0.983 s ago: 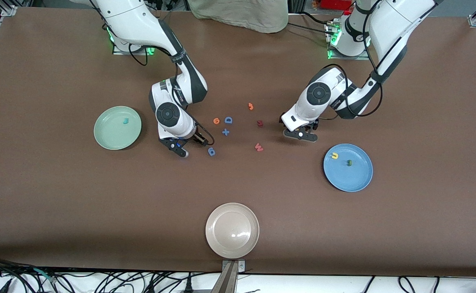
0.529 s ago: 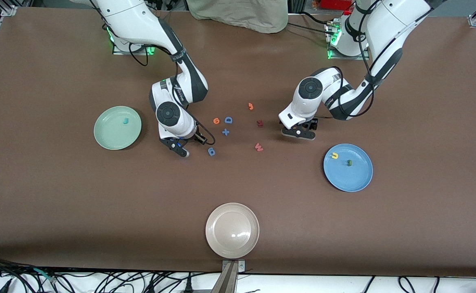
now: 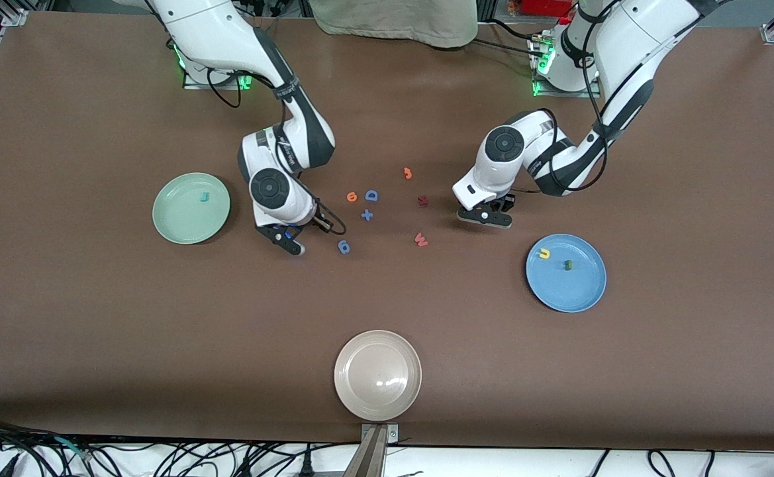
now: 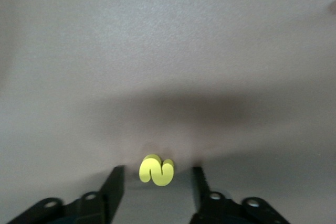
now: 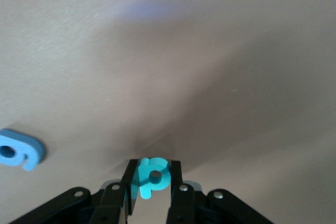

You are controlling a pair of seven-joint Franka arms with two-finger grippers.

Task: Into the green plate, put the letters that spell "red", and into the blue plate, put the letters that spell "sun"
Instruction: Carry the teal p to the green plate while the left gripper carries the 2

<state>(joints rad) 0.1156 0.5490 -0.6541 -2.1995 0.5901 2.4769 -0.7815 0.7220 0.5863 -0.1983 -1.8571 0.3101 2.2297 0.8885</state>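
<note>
Front view: green plate (image 3: pixel 191 208) w/ teal r (image 3: pixel 204 196); blue plate (image 3: pixel 565 272) w/ yellow u (image 3: pixel 544 254), green n (image 3: pixel 567 265). Right pincer (image 5: pixel 152 182) clamps teal d (image 5: pixel 151 176). Left pincer (image 4: pixel 156 184) open round yellow s (image 4: pixel 156 170) on counter (image 3: pixel 161 318).

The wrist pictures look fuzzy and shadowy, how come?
Left wrist view: the yellow s is fairly sharp, the table soft, with a dark shadow band above the letter. Right wrist view: the teal letter is fairly sharp. Front view: glare on the beige plate.

Mint-green plate (image 3: pixel 191 208), blue plate (image 3: pixel 566 272), beige plate (image 3: pixel 377 375), brown table (image 3: pixel 161 331).
</note>
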